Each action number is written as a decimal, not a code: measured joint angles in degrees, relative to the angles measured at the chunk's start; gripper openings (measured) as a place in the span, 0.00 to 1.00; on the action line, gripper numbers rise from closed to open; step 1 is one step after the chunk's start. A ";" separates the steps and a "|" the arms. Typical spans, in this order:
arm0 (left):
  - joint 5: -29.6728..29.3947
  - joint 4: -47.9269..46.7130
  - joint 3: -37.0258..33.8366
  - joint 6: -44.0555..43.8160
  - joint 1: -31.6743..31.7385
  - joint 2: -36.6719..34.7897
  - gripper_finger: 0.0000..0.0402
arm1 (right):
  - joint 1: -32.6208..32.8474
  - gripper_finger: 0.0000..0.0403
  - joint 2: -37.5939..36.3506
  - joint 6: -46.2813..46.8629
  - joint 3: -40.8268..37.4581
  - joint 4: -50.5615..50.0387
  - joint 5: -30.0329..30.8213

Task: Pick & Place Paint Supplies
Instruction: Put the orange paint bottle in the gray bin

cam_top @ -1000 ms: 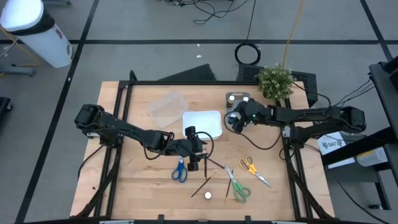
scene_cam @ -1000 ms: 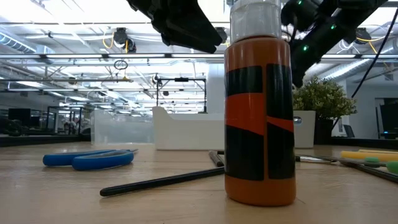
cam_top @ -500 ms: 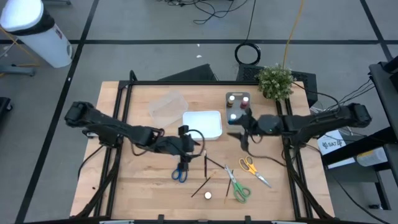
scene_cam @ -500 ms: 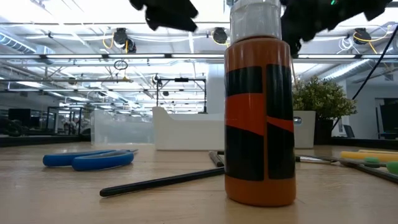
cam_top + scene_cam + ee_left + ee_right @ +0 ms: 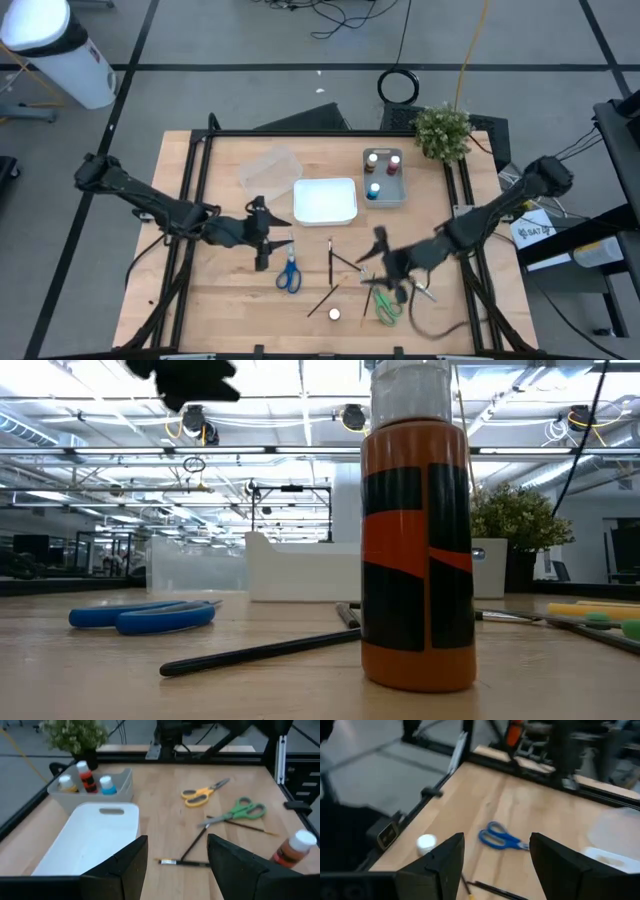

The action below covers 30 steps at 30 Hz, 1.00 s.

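In the high view, blue scissors (image 5: 290, 272), green scissors (image 5: 386, 307), four thin dark brushes (image 5: 330, 260) and an orange paint pot with a white top (image 5: 334, 314) lie or stand on the table's near half. The pot (image 5: 418, 550) fills the low view. Orange-yellow scissors (image 5: 202, 794) lie beside the green ones and are mostly under my right arm from above. Three white-topped pots of yellow-brown, red and blue paint stand in a grey tray (image 5: 384, 176). My left gripper (image 5: 261, 246) hovers open, left of the blue scissors. My right gripper (image 5: 380, 250) hovers open above the brushes and scissors.
A white tray (image 5: 325, 200) and a clear tray (image 5: 270, 170) sit on the table's far half, and a potted plant (image 5: 443, 130) stands at the far right corner. Black frame rails run along the table's edges. Bare wood shows between the trays and the left arm.
My right gripper has swung from the grey tray toward the near edge and now hangs over the scissors. The blue pot shows in the tray where the gripper was. My left gripper has drawn back toward the table's left edge, away from the brushes.
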 joint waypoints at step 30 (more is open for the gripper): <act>3.84 4.72 -6.46 -7.75 0.00 -1.96 0.53 | 4.54 0.68 23.28 1.13 19.67 -10.85 -0.68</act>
